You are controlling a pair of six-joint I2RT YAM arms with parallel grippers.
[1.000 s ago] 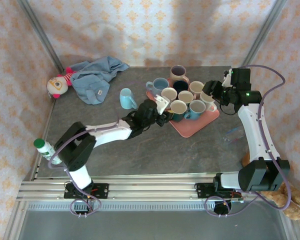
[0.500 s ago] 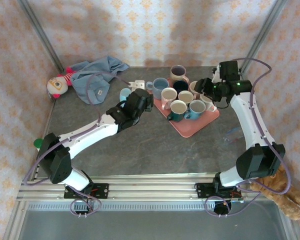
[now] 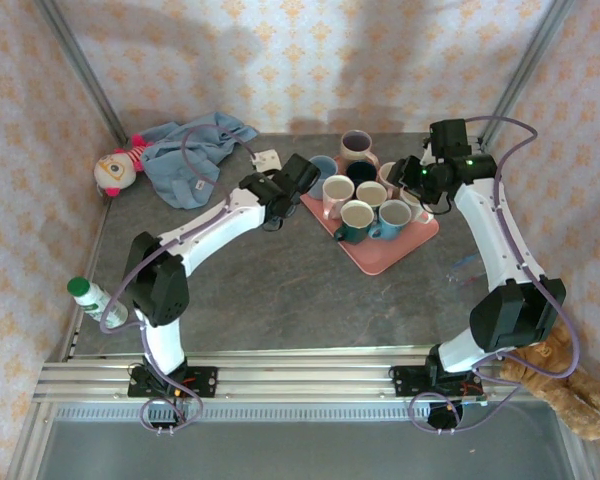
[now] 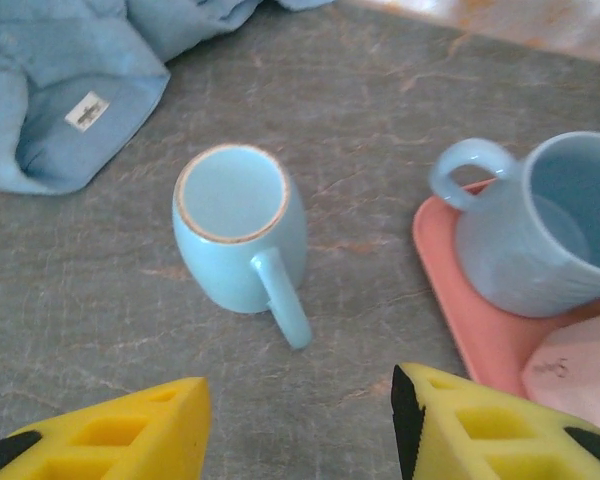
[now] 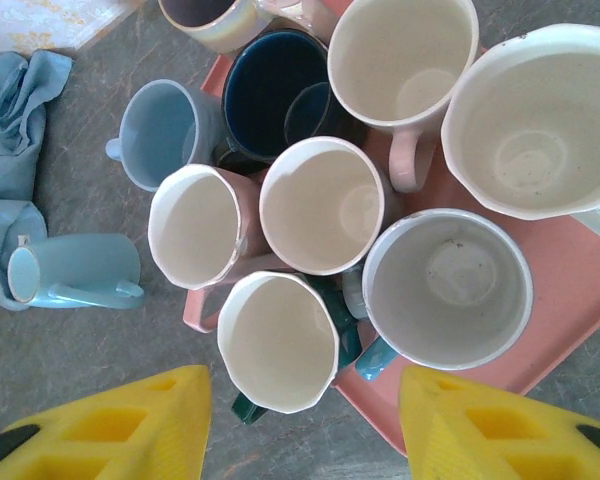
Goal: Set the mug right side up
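Reaching toward upper centre, left hand [image 4: 300,405] hovers, fingers apart, facing the upside-down mug [image 4: 242,225]; right hand [image 5: 305,400], fingers apart, above the tray [image 5: 570,300].

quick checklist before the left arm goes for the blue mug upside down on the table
1. Mug position: the light blue mug stands upside down on the table, not upright. Not ok.
2. Left tool: fingers apart, nothing between them. Ok.
3. Approach line: the mug's handle points toward the gap between the left tool's fingers. Ok.
4. Room around the mug: the blue cloth and pink tray both sit apart from it. Ok.
5. Right tool: open, empty, above the mugs on the tray and away from the upside-down mug. Ok.
6. Left tool low enough to close on the mug: not yet.
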